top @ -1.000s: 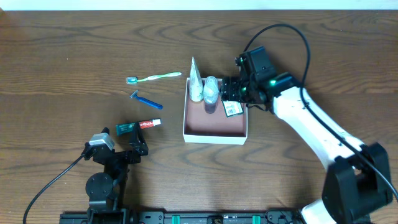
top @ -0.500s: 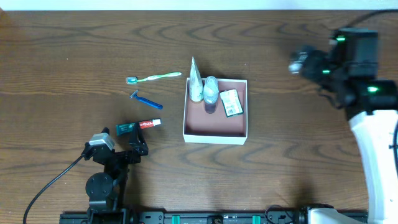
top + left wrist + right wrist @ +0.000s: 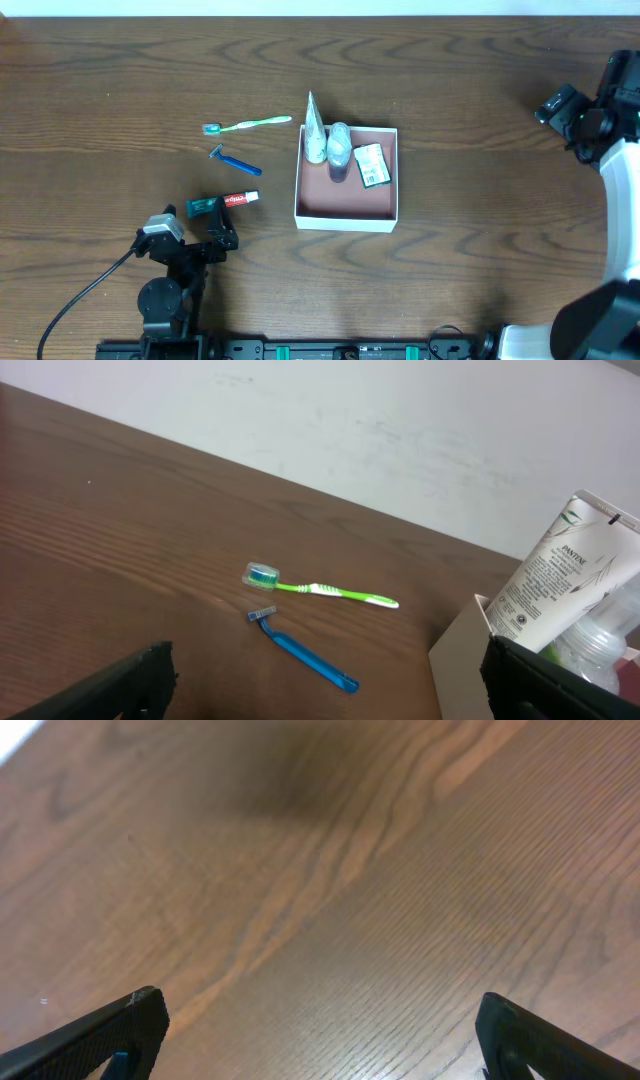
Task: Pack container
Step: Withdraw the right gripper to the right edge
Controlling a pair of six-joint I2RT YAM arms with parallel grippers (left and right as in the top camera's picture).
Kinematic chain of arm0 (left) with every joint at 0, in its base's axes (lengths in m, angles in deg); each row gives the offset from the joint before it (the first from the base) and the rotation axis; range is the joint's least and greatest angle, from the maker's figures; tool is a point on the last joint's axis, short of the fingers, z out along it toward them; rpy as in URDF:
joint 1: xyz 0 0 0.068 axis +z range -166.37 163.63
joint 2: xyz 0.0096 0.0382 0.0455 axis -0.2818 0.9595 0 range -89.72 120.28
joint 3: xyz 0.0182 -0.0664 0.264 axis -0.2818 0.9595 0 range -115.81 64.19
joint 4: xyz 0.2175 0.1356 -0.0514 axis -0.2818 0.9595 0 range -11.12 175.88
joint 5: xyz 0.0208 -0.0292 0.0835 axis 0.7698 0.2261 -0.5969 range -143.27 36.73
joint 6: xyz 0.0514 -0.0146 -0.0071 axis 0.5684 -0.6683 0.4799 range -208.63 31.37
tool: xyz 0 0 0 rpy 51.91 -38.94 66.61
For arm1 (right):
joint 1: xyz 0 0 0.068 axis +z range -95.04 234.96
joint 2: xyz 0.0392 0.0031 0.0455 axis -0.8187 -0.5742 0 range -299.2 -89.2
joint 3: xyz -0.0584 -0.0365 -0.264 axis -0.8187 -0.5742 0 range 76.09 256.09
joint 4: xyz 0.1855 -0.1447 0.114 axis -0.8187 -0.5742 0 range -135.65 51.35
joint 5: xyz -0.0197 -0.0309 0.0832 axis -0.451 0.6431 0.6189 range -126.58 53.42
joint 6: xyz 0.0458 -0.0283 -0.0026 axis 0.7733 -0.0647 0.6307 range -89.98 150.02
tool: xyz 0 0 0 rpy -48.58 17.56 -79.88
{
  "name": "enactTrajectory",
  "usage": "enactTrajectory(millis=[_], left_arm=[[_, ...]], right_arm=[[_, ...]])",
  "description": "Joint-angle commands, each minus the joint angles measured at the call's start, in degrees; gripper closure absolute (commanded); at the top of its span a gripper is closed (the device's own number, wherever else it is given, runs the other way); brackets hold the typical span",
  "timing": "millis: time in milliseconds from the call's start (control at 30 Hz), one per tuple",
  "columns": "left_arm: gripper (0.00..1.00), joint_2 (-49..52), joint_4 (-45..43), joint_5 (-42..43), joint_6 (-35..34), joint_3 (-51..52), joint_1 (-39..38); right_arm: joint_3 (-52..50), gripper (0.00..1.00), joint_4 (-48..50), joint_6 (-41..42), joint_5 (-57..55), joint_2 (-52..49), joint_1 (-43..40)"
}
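The container (image 3: 345, 221), a shallow white box with a pinkish-brown inside, sits mid-table. It holds a white tube (image 3: 314, 130), a clear bottle (image 3: 339, 148) and a green-and-white packet (image 3: 372, 165). A green toothbrush (image 3: 247, 124), a blue razor (image 3: 235, 161) and a small toothpaste tube (image 3: 224, 201) lie on the table to its left. My left gripper (image 3: 222, 238) is open and empty, just below the toothpaste. My right gripper (image 3: 558, 106) is open and empty, far right of the box. The left wrist view shows the toothbrush (image 3: 320, 590), razor (image 3: 305, 657), box wall (image 3: 458, 660) and tube (image 3: 560, 585).
The dark wooden table (image 3: 120, 80) reaches the frame edges. A black cable (image 3: 75, 300) trails from the left arm's wrist at the front left. The right wrist view shows only bare wood (image 3: 330, 870) between its fingers (image 3: 320, 1060).
My right gripper has let go of the green-and-white packet in the box and pulled away to the far right. The left arm has not moved.
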Motion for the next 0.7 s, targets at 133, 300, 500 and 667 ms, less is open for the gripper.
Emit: enactTrajectory(millis=[133, 300, 500, 667], left_arm=[[0.02, -0.04, 1.68, 1.75, 0.28, 1.01, 0.26], [0.02, 0.13, 1.88, 2.10, 0.28, 1.01, 0.24], [0.02, 4.17, 1.86, 1.86, 0.31, 1.01, 0.26], [0.02, 7.69, 1.97, 2.14, -1.44, 0.61, 0.24]], right_arm=[[-0.04, 0.01, -0.72, 0.00, 0.72, -3.02, -0.26], [-0.04, 0.01, -1.73, 0.00, 5.14, -3.02, -0.13], [-0.04, 0.01, -2.73, 0.00, 8.02, -3.02, 0.35], [-0.04, 0.01, -4.96, 0.00, 8.02, -3.02, 0.48]])
